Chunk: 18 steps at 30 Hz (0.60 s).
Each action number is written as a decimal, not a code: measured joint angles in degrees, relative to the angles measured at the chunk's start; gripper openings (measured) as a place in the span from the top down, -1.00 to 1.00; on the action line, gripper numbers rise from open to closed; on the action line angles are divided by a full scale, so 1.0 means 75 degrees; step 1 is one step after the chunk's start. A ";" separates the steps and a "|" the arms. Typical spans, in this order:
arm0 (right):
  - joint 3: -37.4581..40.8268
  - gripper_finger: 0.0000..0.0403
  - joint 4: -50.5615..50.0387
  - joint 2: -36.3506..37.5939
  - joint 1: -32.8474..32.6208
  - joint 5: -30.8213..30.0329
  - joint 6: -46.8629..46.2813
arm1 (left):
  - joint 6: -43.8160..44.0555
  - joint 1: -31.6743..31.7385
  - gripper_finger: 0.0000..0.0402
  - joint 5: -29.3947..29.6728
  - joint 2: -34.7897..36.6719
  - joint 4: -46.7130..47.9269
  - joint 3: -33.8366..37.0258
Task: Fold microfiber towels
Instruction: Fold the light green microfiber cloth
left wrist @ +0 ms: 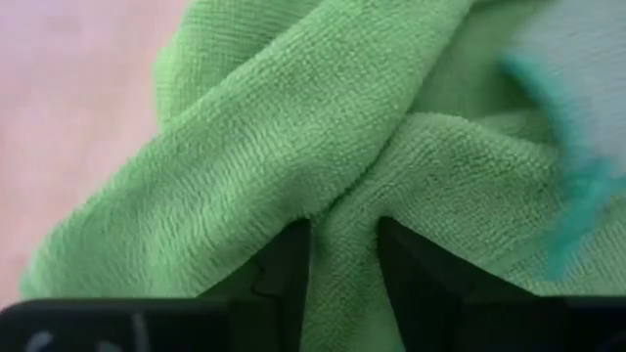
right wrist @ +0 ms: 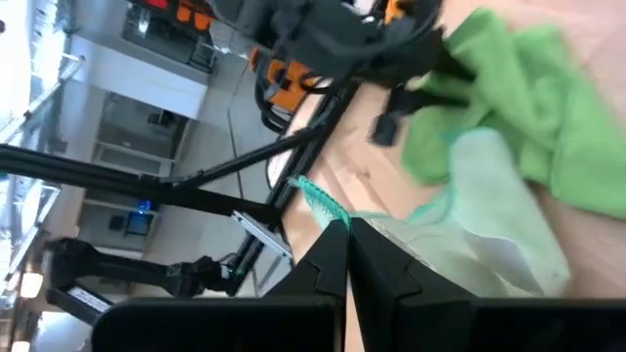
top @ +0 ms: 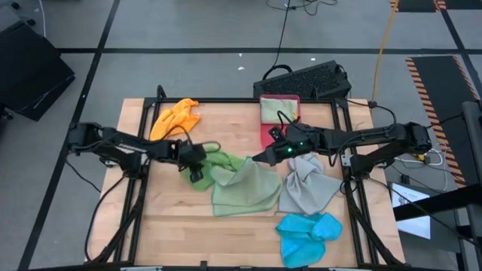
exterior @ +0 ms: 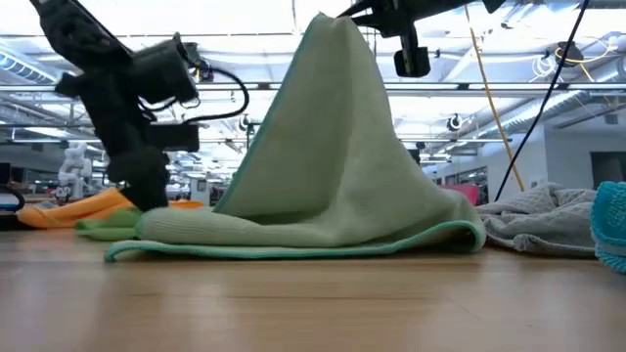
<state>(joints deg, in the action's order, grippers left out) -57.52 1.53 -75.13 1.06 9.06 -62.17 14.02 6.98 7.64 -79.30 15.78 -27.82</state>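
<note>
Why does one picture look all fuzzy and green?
Left wrist view: the camera sits right against the bright green towel, so the pale towel's teal edge smears. Low view: the pale towel is sharp and the room behind is soft.

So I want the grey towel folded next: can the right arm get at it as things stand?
Probably not yet: the grey towel lies uncovered just below the right gripper, but its jaws are shut on the raised pale green towel, which it must release first.

A red tray (top: 269, 134) lies on the desk (top: 173, 218) just behind the right end effector (top: 260, 159); a black case (top: 305, 79) sits farther beyond.
</note>
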 joint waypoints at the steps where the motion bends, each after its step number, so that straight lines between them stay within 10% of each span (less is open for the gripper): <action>1: -0.0003 1.00 0.0015 0.0000 0.0003 -0.0001 0.0000 | -0.0062 0.0186 0.41 0.0140 -0.0112 -0.0101 0.0000; 9: -0.0003 1.00 -0.0013 0.0000 0.0003 -0.0043 -0.0018 | 0.0286 0.1641 0.49 0.0725 -0.0107 0.0424 -0.0530; 18: -0.0003 1.00 -0.0019 0.0000 0.0023 -0.0213 0.0110 | -0.0081 0.1822 0.49 -0.1235 0.0559 0.1966 -0.1893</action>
<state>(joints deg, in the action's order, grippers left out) -57.54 1.39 -75.13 1.23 7.46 -61.34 13.41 20.64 -1.62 -75.11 30.52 -42.02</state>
